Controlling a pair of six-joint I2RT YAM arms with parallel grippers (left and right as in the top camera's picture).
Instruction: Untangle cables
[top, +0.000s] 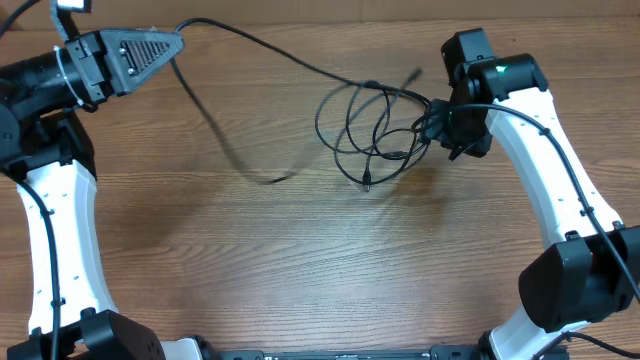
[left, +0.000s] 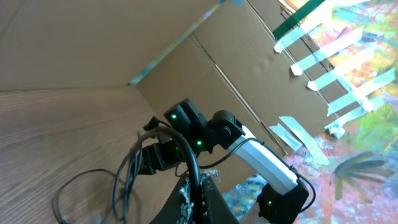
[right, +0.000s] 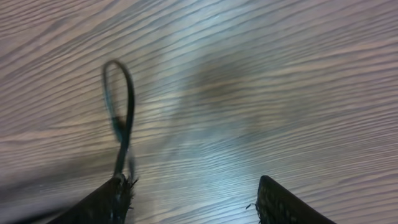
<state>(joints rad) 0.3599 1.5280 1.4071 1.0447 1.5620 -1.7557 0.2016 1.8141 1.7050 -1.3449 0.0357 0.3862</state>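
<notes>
White arm shells (top: 55, 240), black joint housings (top: 575, 285), green indicator lights (top: 497, 69), dark textured left claw (top: 176, 42)

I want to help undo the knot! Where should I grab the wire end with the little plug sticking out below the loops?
Pinch the wire just above its plug, coming from the front of the table. That end pokes out of the loops alone, with bare wood around it.

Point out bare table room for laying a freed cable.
Bare: the wide stretch of table between the cables and the front edge. Crowded: the tangle beside the right gripper, and the strand running to the left gripper.
</notes>
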